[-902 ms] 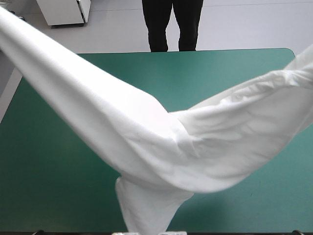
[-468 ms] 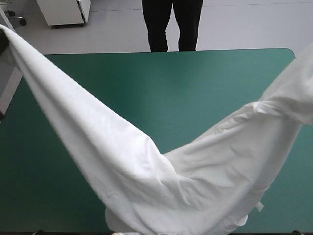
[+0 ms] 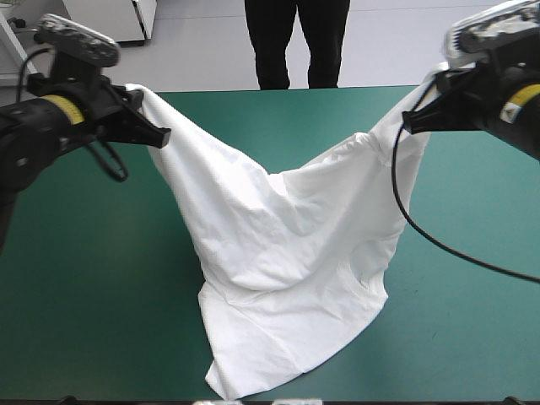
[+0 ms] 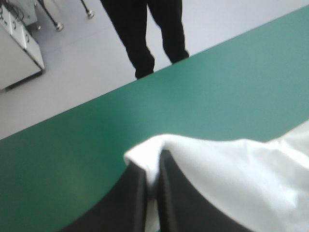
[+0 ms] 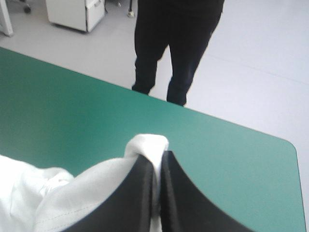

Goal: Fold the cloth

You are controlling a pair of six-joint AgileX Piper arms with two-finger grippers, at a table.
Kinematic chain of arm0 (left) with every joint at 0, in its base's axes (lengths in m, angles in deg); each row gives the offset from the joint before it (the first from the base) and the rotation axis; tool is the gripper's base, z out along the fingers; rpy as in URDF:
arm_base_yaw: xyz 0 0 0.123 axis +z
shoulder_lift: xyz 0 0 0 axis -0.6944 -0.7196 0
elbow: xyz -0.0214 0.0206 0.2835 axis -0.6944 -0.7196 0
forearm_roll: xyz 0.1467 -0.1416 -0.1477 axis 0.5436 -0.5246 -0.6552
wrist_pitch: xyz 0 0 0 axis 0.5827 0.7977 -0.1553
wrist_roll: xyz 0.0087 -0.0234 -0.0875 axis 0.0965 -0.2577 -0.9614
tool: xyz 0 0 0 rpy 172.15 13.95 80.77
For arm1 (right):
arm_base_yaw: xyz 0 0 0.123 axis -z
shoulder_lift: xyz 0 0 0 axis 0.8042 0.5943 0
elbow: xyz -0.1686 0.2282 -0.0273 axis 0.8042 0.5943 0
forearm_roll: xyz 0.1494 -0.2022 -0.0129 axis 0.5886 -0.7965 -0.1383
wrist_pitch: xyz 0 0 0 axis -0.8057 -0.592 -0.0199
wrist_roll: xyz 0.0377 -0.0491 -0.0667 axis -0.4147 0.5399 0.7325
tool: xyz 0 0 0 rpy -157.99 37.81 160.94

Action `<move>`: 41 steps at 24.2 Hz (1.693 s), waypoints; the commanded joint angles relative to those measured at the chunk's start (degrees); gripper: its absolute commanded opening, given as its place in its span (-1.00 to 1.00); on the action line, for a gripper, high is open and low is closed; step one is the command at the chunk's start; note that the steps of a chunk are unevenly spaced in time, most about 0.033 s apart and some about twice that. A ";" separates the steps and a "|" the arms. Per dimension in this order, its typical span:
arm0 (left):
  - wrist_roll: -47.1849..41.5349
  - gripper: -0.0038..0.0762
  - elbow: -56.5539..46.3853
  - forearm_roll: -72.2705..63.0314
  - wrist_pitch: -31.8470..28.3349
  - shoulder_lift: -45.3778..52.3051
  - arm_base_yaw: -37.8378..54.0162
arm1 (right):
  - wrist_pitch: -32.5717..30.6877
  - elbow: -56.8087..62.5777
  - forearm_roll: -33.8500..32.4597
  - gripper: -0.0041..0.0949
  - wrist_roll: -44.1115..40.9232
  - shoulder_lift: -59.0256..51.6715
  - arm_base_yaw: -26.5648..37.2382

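Two raised corners, one white T-shirt: hangs as a wide, sagging V over the middle of the table, highest at either end, lowest in the centre. Drapes down toward the near edge; lower part lies rumpled on the teal-green cover and ends in a pointed corner close to the near edge, a little left of centre. Shows creases fanning out from each held corner, with a shallow dip between them over the far half of the table. Left end: pinched in the left gripper, raised above the far-left part of the table, tips pointing toward the centre. Seen from the left wrist view: black fingers all but together, clenched on the T-shirt, a rounded lip of white bulging over and past the tips, more white spreading off beside one finger. Right end: pinched in the right gripper, raised above the far-right part of the table, tips also pointing inward. Seen from the right wrist view: black fingers pressed nearly closed on a small fold of white that pokes out past the tips; stitched hem line visible on the cloth beside one finger. Bare teal-green cover on both sides of the T-shirt and beyond it up to the far edge.
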 commanded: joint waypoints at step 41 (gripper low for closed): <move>0.54 0.31 -0.18 -11.72 7.61 -6.50 5.76 | -0.24 -0.55 15.04 0.39 6.15 12.23 15.91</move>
